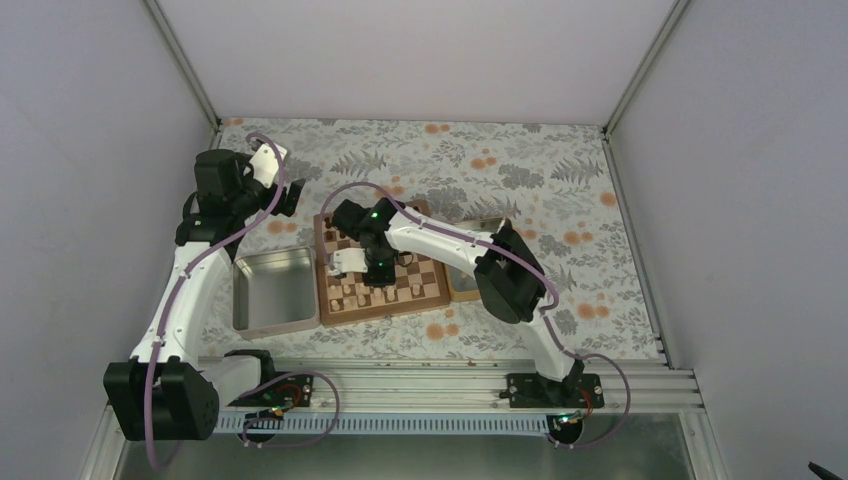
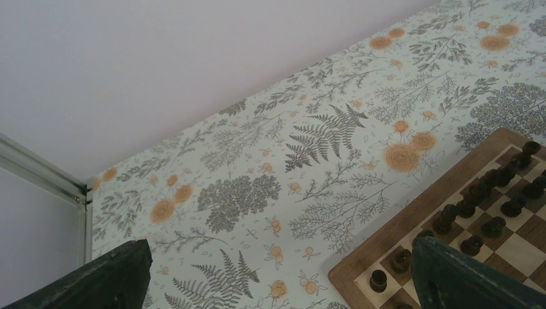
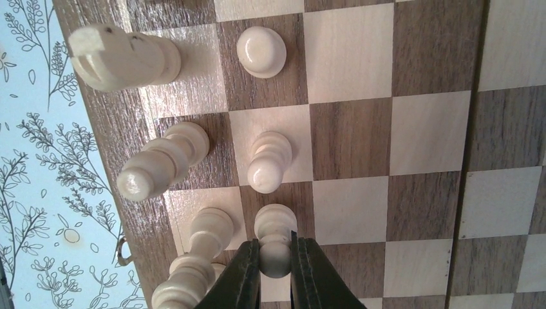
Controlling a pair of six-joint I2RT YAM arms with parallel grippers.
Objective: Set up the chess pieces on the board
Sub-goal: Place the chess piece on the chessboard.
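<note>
In the right wrist view my right gripper (image 3: 275,248) is shut on the head of a pale pawn (image 3: 275,225), which stands upright on a dark square of the board (image 3: 425,129). Two more pale pawns (image 3: 269,161) stand in the same row, and taller pale pieces (image 3: 161,161) stand in the row by the board's edge. From above, the right gripper (image 1: 375,270) is over the board's near-left part (image 1: 340,310). My left gripper (image 1: 285,200) hangs open beyond the board's far-left corner with nothing between its fingers (image 2: 116,277). Dark pieces (image 2: 489,193) stand along the far rows.
A shiny metal tray (image 1: 272,290) lies just left of the board. A wooden-rimmed tray (image 1: 462,290) lies at its right, partly hidden under the right arm. The flowered tablecloth (image 2: 257,193) runs to the back wall.
</note>
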